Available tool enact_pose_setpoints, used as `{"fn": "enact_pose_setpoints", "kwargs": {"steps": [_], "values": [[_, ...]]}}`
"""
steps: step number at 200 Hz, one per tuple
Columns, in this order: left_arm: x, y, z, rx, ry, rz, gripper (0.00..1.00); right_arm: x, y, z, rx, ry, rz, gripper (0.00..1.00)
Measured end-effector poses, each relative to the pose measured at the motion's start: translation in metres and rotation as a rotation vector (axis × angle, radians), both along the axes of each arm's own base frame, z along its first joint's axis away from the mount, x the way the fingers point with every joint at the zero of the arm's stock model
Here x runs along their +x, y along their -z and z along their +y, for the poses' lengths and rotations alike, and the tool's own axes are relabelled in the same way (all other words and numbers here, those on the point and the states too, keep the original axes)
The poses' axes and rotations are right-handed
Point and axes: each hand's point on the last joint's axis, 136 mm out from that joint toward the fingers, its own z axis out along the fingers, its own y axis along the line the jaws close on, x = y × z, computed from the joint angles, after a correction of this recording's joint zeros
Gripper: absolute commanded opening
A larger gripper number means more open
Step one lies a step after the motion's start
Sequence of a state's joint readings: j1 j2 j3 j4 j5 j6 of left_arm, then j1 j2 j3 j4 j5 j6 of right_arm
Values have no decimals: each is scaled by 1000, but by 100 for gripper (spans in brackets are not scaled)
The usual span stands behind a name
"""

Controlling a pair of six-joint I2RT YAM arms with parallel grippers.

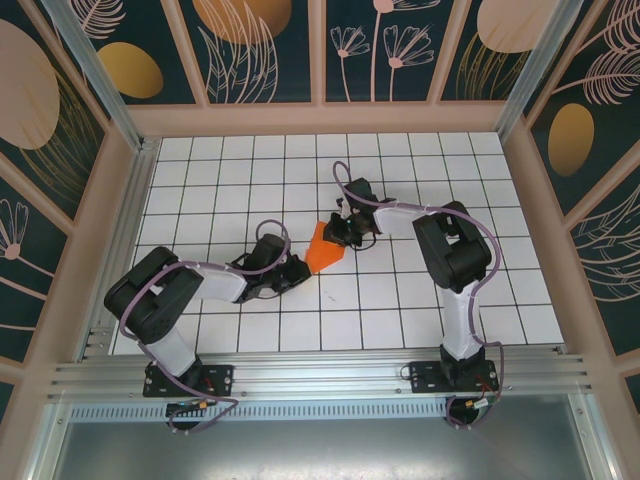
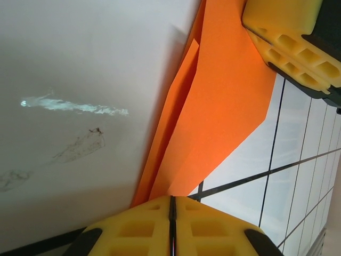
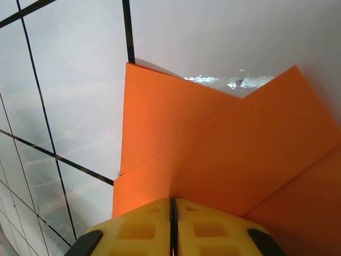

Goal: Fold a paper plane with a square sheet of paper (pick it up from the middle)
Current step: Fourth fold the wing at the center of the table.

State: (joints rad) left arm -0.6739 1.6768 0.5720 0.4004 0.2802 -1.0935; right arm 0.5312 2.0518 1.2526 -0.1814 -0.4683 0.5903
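From where I stand, both arms lean low over the white grid-tiled table. Their elbows are bent outward and their forearms angle in toward each other. The left gripper and right gripper meet at a folded sheet of thin bright orange paper lying about mid-table, the left at its near-left edge and the right at its far side. From above, the fingertips are too small to judge (the dark wrists crowd them). The left wrist view is clearer: the left gripper has its yellow fingers pressed together on a pointed corner of the orange paper, and a yellow finger of the right gripper sits at the far edge. The right wrist view shows the right gripper likewise closed on the orange paper, with layered flaps and creases crossing the sheet.
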Motion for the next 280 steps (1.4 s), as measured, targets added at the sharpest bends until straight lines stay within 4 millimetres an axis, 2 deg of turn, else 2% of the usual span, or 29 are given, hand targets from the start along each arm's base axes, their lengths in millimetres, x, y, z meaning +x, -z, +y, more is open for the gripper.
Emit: {"fn": "enact_pose_setpoints", "kwargs": {"steps": [31, 51, 62, 82, 104, 118, 146, 161, 192, 224, 251, 280], "values": [[-6, -7, 5, 36, 14, 17, 23, 1, -3, 1, 3, -3, -6, 17], [2, -29, 3, 38, 19, -27, 32, 4, -11, 1, 3, -1, -31, 23], [9, -47, 1, 30, 19, -72, 38, 7, -22, -1, 8, 7, -58, 27], [22, -73, 5, 22, 1, -148, 51, 9, -54, -6, 37, 22, -126, 41], [33, -77, 19, 47, -35, -178, 61, 7, -88, -14, 63, 41, -212, 53], [38, -74, 26, 67, -46, -182, 62, 3, -95, -19, 64, 54, -237, 55], [41, -59, 25, 107, -14, -174, 60, -9, -75, -28, 38, 65, -203, 57], [44, -48, 22, 129, 11, -162, 53, -15, -62, -30, 25, 72, -167, 56], [50, -31, 15, 156, 51, -147, 41, -13, -45, -28, 25, 75, -139, 54], [54, -25, 12, 164, 59, -141, 34, -11, -31, -24, 32, 82, -110, 52], [59, -24, 9, 164, 58, -143, 31, -11, -17, -22, 30, 84, -76, 48], [59, -16, 9, 174, 59, -128, 29, -6, -20, -16, 58, 86, -76, 46]]}}
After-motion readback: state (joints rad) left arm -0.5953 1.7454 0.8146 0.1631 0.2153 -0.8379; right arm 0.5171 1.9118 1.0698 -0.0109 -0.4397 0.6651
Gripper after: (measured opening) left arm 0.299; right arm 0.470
